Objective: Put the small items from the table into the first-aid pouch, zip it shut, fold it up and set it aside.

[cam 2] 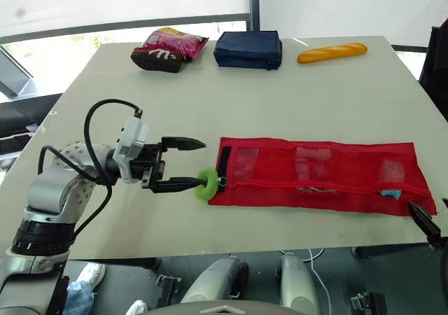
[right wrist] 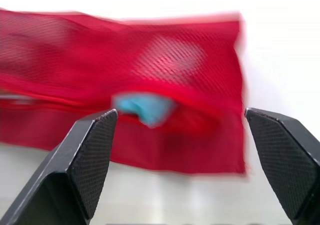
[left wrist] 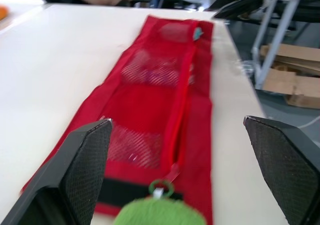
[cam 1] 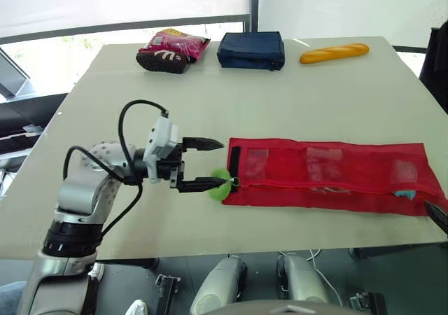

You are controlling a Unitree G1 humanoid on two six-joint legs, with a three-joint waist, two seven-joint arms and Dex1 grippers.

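Left gripper (cam 1: 210, 164) stands wide open and empty at the left end of the red mesh pouch (cam 1: 329, 175), one fingertip right by the green pom-pom (cam 1: 220, 185) on the zip pull. The pouch lies flat and unfolded along the near edge of the table (cam 1: 315, 98). The right gripper (right wrist: 180, 114), also spread wide and holding nothing, is at the pouch's right end, near a teal item (right wrist: 145, 107).

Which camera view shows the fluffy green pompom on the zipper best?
The right eye view: the fluffy green pompom lies whole beside the open left gripper. The left eye view matches; the left wrist view crops it.
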